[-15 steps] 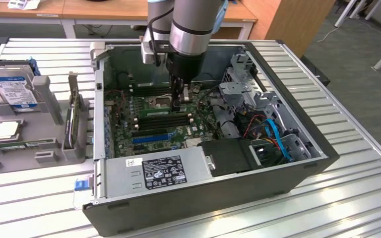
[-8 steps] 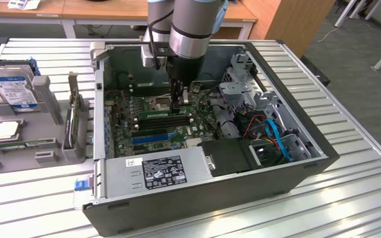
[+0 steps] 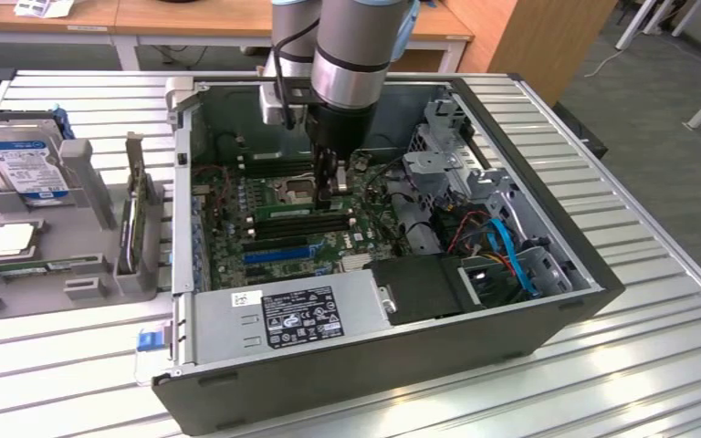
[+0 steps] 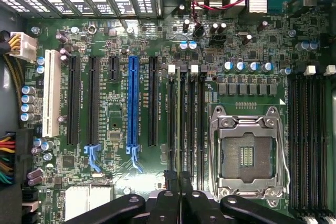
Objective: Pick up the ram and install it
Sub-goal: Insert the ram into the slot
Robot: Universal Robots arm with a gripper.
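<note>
In the exterior view, the arm reaches down into the open computer case (image 3: 546, 274) on the worktop (image 3: 643, 365). The gripper (image 3: 333, 185) hangs just over the memory slots with its fingers drawn together. The ram (image 3: 296, 212) lies along a slot toward the gripper's 8 o'clock, and to us it looks carried rather than stood in the slot.

In the wrist view, the gripper (image 4: 179, 179) sits right over one end of the ram (image 4: 184, 124). The ram is seen edge-on, between the blue slot (image 4: 132, 103) and the processor socket (image 4: 247, 156). It looks to us that the tips hold it.

Seating it well, we judge, calls for a push straight down along the slot line. The stick should be kept upright and both ends sunk evenly, since a tilt would jam one end.
</note>
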